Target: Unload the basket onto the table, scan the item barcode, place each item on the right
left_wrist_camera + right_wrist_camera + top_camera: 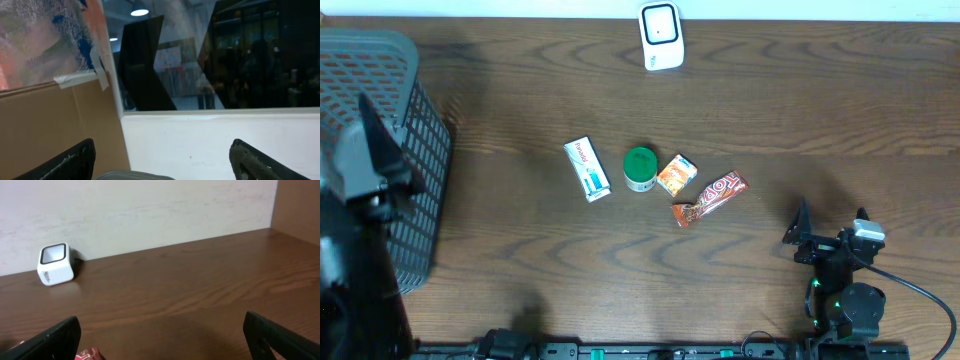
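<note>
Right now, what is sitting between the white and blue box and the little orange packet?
A small tub with a green lid sits between the white and blue box and the orange packet. The overhead view shows it.

Green tub [640, 168] (white body)

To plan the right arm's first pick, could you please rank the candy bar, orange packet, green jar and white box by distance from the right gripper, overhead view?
From the right gripper:
1. candy bar, row's near end.
2. orange packet, just beyond it.
3. green jar, mid-row.
4. white box, row's far end.
</note>
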